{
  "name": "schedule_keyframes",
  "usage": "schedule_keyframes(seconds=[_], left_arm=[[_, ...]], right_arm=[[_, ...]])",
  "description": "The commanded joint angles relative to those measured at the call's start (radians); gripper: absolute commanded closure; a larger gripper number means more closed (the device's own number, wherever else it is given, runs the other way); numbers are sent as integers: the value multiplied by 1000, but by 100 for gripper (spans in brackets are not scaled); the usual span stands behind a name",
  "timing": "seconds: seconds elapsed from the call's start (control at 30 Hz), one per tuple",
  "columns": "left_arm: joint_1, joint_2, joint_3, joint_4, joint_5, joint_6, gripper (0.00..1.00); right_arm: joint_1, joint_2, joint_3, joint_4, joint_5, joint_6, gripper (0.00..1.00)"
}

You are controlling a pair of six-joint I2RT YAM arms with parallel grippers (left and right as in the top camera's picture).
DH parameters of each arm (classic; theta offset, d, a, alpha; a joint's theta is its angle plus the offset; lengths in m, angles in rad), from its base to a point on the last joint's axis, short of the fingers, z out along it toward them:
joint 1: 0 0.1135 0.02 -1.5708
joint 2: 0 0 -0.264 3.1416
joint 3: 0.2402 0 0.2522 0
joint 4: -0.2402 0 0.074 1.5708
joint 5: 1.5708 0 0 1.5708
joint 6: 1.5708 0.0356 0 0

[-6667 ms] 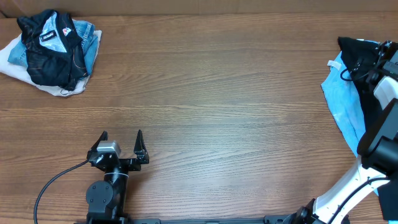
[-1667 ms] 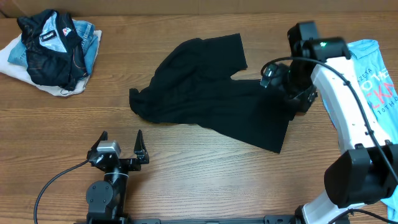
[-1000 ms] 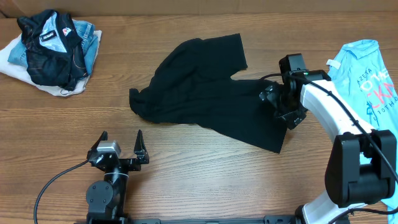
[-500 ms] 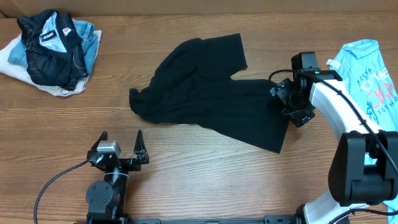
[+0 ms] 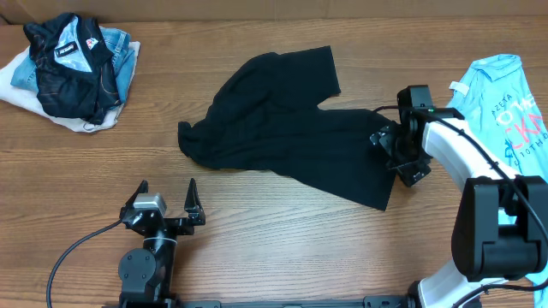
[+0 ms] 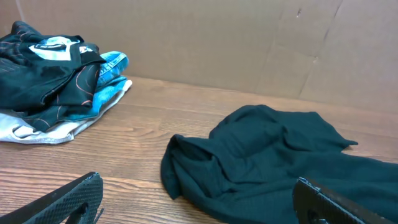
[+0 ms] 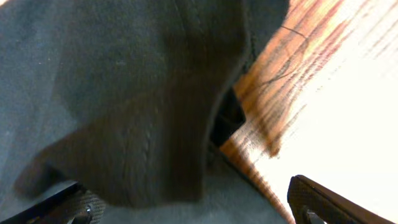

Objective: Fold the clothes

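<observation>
The clothes, a plain black T-shirt point(image 5: 291, 120), lie crumpled and partly spread across the middle of the wooden table. One sleeve points toward the back. My right gripper point(image 5: 396, 154) hangs open over the shirt's right edge. In the right wrist view the black cloth point(image 7: 124, 93) fills the picture just below the gripper point(image 7: 193, 211), whose wide jaws are open and hold nothing. My left gripper point(image 5: 167, 201) rests open near the front left, short of the shirt. In the left wrist view the shirt point(image 6: 280, 162) lies just ahead of this gripper point(image 6: 199, 208).
A pile topped by a dark jacket with a logo patch point(image 5: 73, 64) sits at the back left corner; the left wrist view also shows the pile point(image 6: 56, 81). A light blue T-shirt with pink lettering point(image 5: 505, 103) lies at the right edge. A cardboard wall point(image 6: 217, 43) backs the table.
The black shirt came from the right-hand pile to the table's middle and has since lain still. Over the last second my right gripper shifted slightly right and toward the front. The left arm stayed put.
</observation>
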Motion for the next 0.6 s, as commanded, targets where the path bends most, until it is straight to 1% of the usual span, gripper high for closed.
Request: schedule_keyframes(seconds=[0.0, 0.2, 0.33, 0.47, 0.5, 0.57], left_arm=[[-5, -10, -3, 2, -6, 22, 0], [-5, -10, -3, 2, -6, 22, 0], [-5, -10, -3, 2, -6, 22, 0], [-5, -10, -3, 2, -6, 22, 0], [-5, -10, -3, 2, -6, 22, 0], [-5, -10, -3, 2, -6, 22, 0]], right_arm=[[3, 7, -31, 35, 0, 6, 3], [3, 7, -40, 108, 0, 6, 4], [3, 7, -40, 119, 4, 16, 8], [3, 7, -41, 106, 11, 32, 21], [3, 7, -41, 95, 11, 32, 28], [3, 7, -41, 86, 13, 32, 36]])
